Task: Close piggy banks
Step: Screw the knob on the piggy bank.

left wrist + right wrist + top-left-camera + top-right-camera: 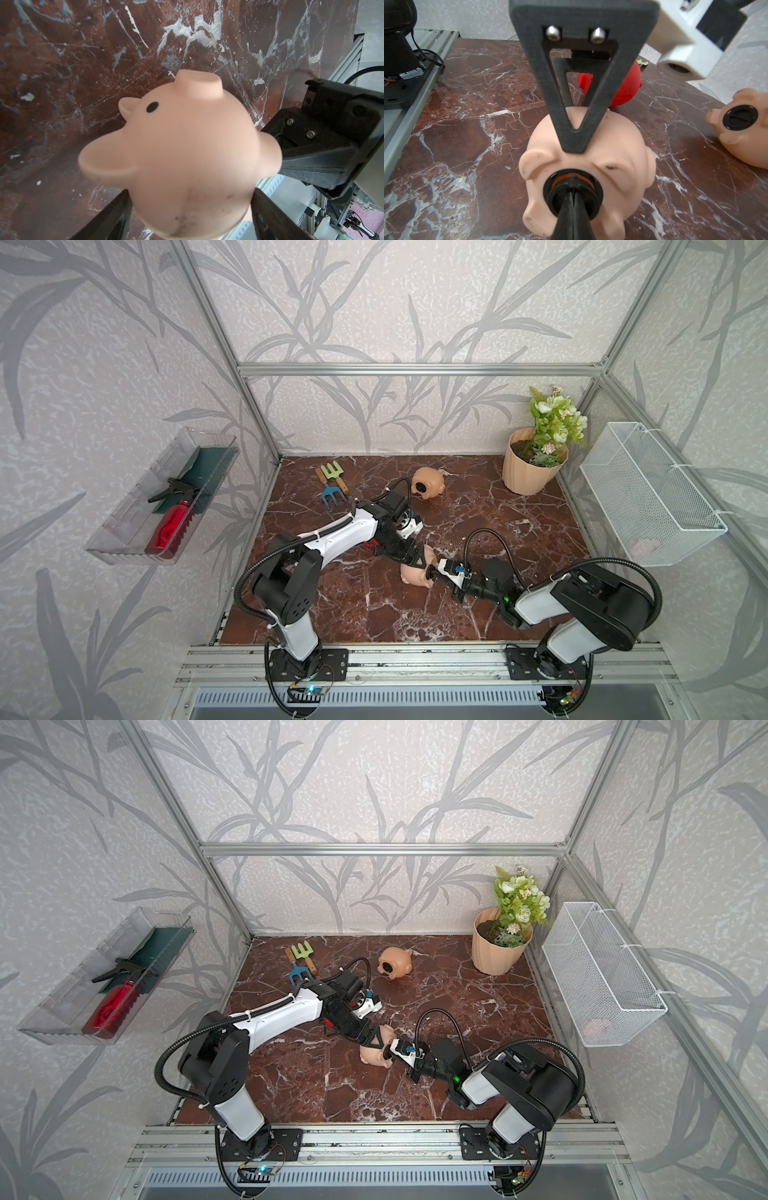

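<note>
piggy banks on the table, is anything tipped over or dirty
Yes. The far peach piggy bank lies tipped on its side near the back, plugged belly facing out. The held peach piggy bank carries dark smudges on its feet and body, clearest in the left wrist view. Nothing looks broken.

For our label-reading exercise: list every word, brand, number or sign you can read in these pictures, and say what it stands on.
No text can be read anywhere.
The near peach piggy bank, far peach piggy bank, red piggy bank, red spray bottle and flower pot show no print.
The black plug in the far bank has tiny pale marks, too small to read.
</note>
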